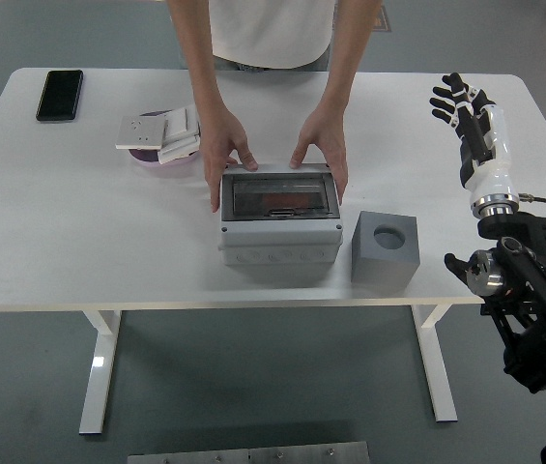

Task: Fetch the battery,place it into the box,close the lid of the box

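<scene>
A grey box (280, 220) with a dark see-through lid sits near the table's front middle, its lid down. Something reddish shows through the lid; I cannot tell whether it is the battery. A person at the far side holds the box with both hands, the left-of-picture hand (222, 153) and the right-of-picture hand (322, 145) on its back corners. My right hand (460, 101) is raised over the table's right end, fingers spread and empty, well apart from the box. My left arm does not show.
A grey cube (386, 250) with a round hole on top stands just right of the box. A black phone (60, 94) lies at the far left. White switch plates (159, 134) lie stacked on a pink round thing left of the person's hand.
</scene>
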You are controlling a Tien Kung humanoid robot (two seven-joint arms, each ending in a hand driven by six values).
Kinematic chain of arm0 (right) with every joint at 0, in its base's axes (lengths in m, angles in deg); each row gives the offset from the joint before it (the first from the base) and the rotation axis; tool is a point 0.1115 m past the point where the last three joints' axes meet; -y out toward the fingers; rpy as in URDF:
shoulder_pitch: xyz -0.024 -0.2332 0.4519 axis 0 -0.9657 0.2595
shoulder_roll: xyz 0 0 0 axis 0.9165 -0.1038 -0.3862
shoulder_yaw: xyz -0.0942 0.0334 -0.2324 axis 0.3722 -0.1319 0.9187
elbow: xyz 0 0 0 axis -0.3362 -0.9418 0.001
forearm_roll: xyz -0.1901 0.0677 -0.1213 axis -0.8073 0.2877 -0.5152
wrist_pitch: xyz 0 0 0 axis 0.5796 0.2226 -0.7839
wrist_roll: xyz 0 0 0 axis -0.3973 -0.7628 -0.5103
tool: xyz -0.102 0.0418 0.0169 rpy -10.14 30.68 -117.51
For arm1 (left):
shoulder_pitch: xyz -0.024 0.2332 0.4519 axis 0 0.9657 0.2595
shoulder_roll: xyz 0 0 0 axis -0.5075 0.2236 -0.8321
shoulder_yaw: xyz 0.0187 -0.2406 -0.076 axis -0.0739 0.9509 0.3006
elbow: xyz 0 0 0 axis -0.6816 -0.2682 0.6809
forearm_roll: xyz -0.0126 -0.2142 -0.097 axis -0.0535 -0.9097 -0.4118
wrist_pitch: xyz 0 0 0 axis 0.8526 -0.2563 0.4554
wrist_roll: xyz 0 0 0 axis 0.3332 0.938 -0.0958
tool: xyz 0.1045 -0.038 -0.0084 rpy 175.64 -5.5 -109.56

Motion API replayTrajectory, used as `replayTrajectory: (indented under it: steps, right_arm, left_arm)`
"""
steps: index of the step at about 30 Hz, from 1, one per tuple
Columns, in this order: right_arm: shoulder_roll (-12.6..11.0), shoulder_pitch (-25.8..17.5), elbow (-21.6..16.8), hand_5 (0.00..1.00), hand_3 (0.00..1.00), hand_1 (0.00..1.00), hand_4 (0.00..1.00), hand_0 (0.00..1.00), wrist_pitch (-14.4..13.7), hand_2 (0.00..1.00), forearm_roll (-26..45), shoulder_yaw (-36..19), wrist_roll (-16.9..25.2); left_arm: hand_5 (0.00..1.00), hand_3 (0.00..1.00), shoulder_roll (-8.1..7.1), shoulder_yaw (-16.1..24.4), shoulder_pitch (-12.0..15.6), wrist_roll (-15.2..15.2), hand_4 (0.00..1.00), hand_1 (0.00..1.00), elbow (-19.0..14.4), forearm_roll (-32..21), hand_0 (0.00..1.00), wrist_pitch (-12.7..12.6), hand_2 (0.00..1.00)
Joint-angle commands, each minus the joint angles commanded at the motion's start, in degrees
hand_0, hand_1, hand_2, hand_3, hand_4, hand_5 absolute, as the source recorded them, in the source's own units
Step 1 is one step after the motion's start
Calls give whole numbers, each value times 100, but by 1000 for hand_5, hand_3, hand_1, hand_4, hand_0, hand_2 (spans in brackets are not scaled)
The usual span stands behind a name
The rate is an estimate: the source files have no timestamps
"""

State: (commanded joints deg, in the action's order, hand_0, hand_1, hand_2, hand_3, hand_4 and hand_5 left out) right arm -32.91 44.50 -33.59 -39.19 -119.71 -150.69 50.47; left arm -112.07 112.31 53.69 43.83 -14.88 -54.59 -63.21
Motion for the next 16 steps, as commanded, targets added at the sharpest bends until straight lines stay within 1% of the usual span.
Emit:
replayTrajectory:
  steps: [3,16]
  right_arm:
    - [-19,5,-34,650,693,673,883,748,-9,656,-24,-18,-24]
    - [-53,-4,-190,653,692,678,882,749,-8,658,-148,-124,-134]
  left_arm:
    - [2,502,-6,-3,-2,-1,379,739,2,-10,628,-5,575]
    - [2,502,-31,-45,5,19,378,738,6,-98,627,-32,575]
